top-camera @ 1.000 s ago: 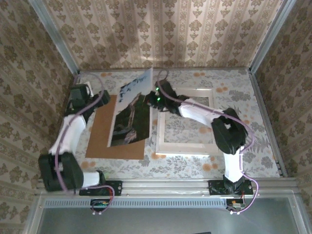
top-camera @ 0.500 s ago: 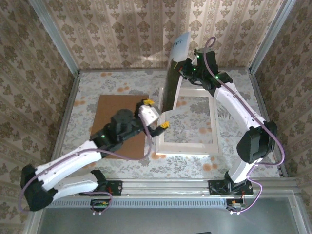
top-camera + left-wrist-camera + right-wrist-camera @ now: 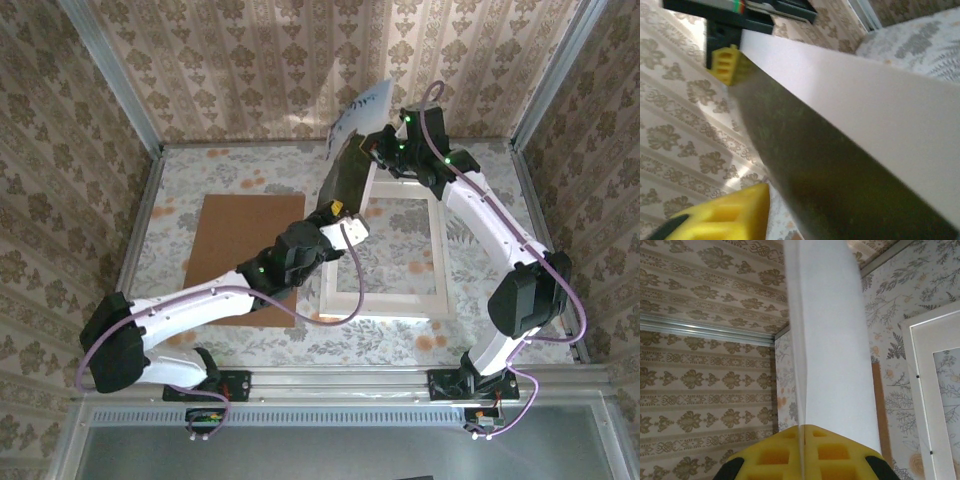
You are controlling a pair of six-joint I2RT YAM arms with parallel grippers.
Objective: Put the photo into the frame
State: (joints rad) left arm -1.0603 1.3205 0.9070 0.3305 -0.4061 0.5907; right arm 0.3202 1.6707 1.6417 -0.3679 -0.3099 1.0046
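The photo [image 3: 350,165] hangs in the air above the far left corner of the frame [image 3: 382,300], steeply tilted, sky end up. My right gripper [image 3: 376,146] is shut on its right edge; in the right wrist view both yellow pads of that gripper [image 3: 802,432] pinch the photo's edge between them. My left gripper [image 3: 342,218] sits at the photo's lower corner. In the left wrist view the dark picture side [image 3: 840,170] runs past my yellow finger [image 3: 725,217] with a small gap; the other finger is hidden behind the print.
A brown board [image 3: 245,250] lies flat to the left of the white frame on the floral table. Patterned walls close in on three sides. The right gripper's yellow pad [image 3: 730,67] shows at the photo's far end.
The right arm lifted the photo off the board and carried it right, over the frame's back edge. The left arm swung in from the far left and reached the photo's lower corner, jaws narrowing.
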